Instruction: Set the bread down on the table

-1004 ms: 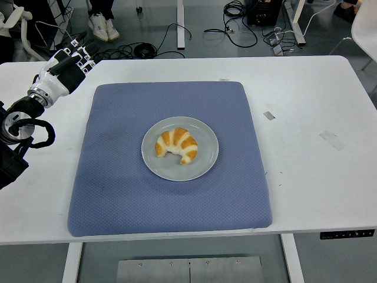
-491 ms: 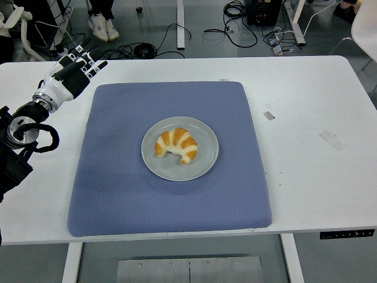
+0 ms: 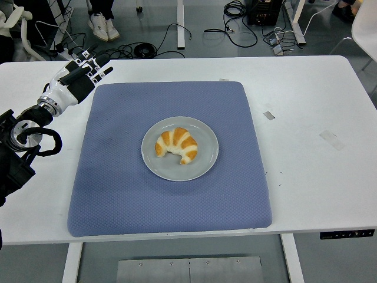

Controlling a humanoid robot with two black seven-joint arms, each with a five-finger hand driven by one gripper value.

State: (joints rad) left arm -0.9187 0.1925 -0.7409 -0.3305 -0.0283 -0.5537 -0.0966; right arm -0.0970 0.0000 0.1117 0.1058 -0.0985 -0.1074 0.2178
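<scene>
Currently the bread (image 3: 177, 145) is lying on the grey plate (image 3: 207, 162), centred on the blue mat (image 3: 118, 177). Left hand (image 3: 79, 75) is hovering over the tabletop (image 3: 306, 118) beyond the mat's far-left corner, fingers (image 3: 99, 66) spread and empty, likely positioning for approach.

One croissant (image 3: 177, 145) is counted, on one grey plate (image 3: 204, 166). One blue mat (image 3: 118, 177) is counted on one white table (image 3: 312, 177). Two strips of tape are counted on the bare table toward its right edge: one small (image 3: 268, 115) just beside the mat, one larger (image 3: 332, 140) farther right. One robot hand (image 3: 80, 75) is counted, at the table's far left corner.
</scene>
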